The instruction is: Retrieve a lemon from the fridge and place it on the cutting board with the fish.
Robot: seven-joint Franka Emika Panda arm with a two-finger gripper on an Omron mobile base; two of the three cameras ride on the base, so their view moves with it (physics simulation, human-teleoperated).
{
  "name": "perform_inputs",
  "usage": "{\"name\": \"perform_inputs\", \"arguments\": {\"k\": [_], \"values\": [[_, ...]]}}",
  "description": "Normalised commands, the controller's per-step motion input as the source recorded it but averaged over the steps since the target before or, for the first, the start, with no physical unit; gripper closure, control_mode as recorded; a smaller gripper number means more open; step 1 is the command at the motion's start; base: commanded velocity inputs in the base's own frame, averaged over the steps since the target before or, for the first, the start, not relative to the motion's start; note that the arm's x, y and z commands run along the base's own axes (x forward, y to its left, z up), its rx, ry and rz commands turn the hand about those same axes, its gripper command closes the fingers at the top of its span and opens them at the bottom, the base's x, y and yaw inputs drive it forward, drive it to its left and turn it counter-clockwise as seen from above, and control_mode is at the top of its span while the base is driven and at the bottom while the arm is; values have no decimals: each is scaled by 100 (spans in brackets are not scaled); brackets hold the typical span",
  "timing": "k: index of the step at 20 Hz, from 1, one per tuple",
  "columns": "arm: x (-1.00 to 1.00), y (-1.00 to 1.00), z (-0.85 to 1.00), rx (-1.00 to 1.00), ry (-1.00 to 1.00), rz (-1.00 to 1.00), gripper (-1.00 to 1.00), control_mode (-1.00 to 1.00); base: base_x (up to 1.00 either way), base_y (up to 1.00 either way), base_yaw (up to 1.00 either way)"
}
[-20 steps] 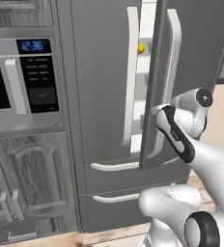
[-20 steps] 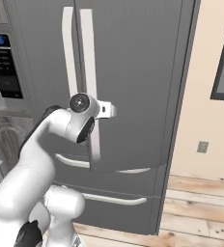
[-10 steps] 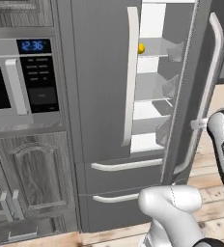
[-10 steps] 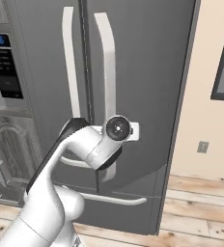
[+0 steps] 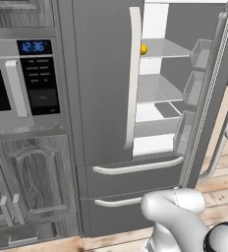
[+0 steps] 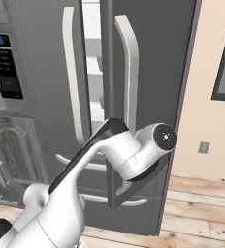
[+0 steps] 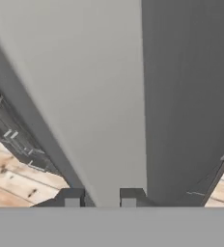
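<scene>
The grey fridge (image 5: pixel 101 98) stands with its right door (image 5: pixel 212 98) swung wide open. The lemon (image 5: pixel 143 48) is a small yellow ball on a clear upper shelf, just behind the left door's white handle (image 5: pixel 133 74). In the hand view my gripper (image 7: pixel 100 198) is pressed close to the right door, and its long white handle (image 7: pixel 99 96) runs down between the two fingertips (image 7: pixel 72 198), which sit a narrow gap apart around it. From the right base view my arm (image 6: pixel 134 152) reaches across that door (image 6: pixel 148 72). The cutting board and the fish are out of view.
A microwave (image 5: pixel 17 83) sits left of the fridge above dark wood-grain cabinets (image 5: pixel 32 182). Two closed drawers (image 5: pixel 135 167) run under the fridge doors. Door bins (image 5: pixel 192 88) line the open door's inside. Wooden floor (image 6: pixel 201 213) and a beige wall with an outlet (image 6: pixel 203 147) lie to the right.
The right fridge door has swung much further open with my hand on its handle, and the arm has moved right with it. More shelves now show.
</scene>
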Motion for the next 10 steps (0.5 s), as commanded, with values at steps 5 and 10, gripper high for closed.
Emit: {"name": "perform_inputs", "arguments": {"k": [5,10], "values": [[0,0,0,0,0,0,-100,-100,0,0,0],[-28,0,11,0,0,0,-100,-100,0,0,0]]}}
